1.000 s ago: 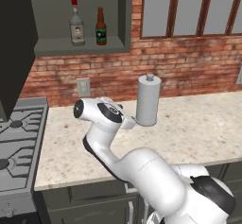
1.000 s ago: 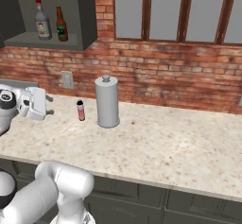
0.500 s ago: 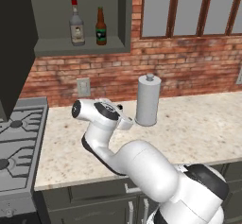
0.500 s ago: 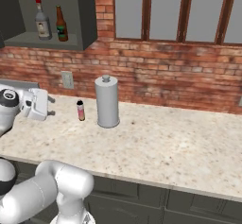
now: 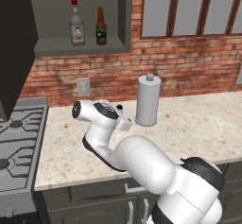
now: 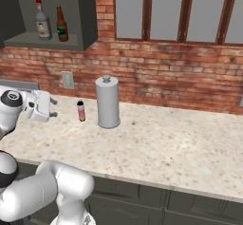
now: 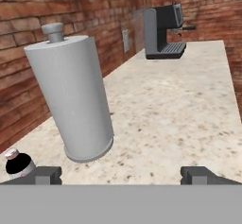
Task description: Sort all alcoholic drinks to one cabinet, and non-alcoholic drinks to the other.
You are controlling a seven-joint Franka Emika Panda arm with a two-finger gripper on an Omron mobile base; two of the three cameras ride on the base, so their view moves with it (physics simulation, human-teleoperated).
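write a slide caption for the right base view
Open pincer near the small pink bottle beside the paper towel roll; grey bottle and beer bottle shelved in the wall cabinet.

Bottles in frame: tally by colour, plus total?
Grey glass, red cap: 1, the grey bottle on the cabinet shelf
Brown: 1, the beer bottle beside it
Pink, black cap: 1, the pink bottle on the counter left of the paper towel roll
Total: 3
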